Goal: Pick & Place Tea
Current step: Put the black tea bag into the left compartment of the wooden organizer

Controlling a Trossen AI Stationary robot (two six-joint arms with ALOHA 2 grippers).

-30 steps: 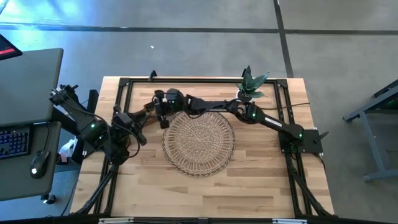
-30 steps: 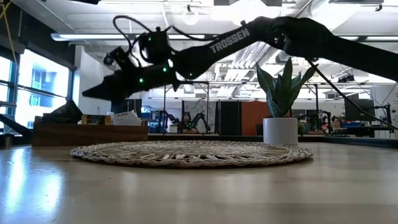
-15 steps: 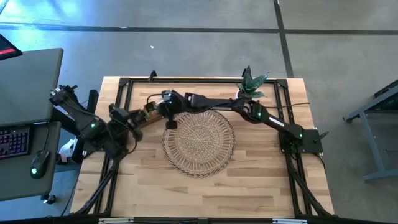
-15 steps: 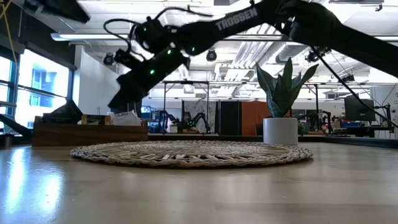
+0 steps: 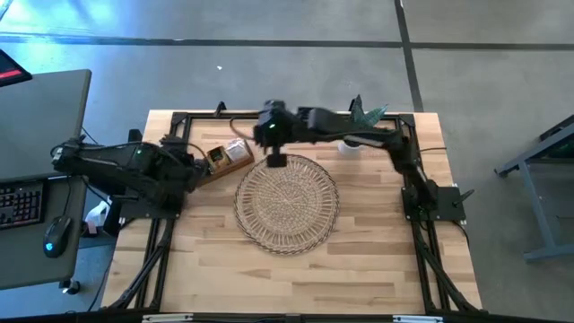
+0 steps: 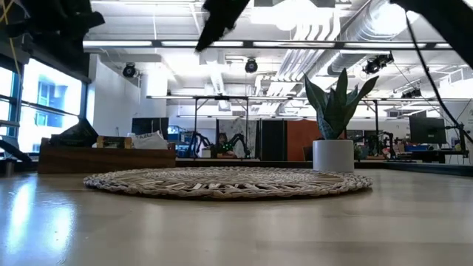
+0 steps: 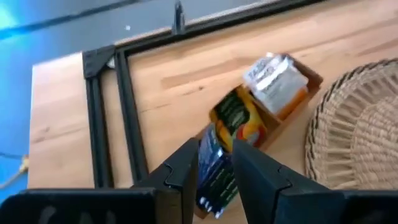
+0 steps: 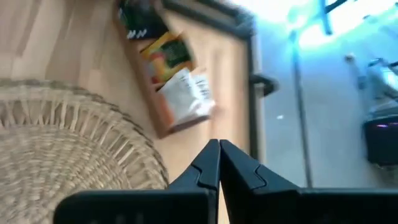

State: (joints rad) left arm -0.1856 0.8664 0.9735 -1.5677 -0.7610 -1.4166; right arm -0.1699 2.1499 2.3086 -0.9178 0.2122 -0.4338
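No lettering can be read anywhere at this moment. The tea sachets [image 7: 264, 93] standing in the wooden box [image 7: 292, 109] beside the woven tray [image 7: 357, 134] carry printed faces: white with orange, yellow-and-dark, dark blue (the marks are only blurred patches of colour in both wrist views, with no word or number that can be made out). In the low view a white sachet [image 6: 150, 140] rises above the box [image 6: 107, 158] to the left of the tray [image 6: 228, 182], and its dark printing is too small to tell.
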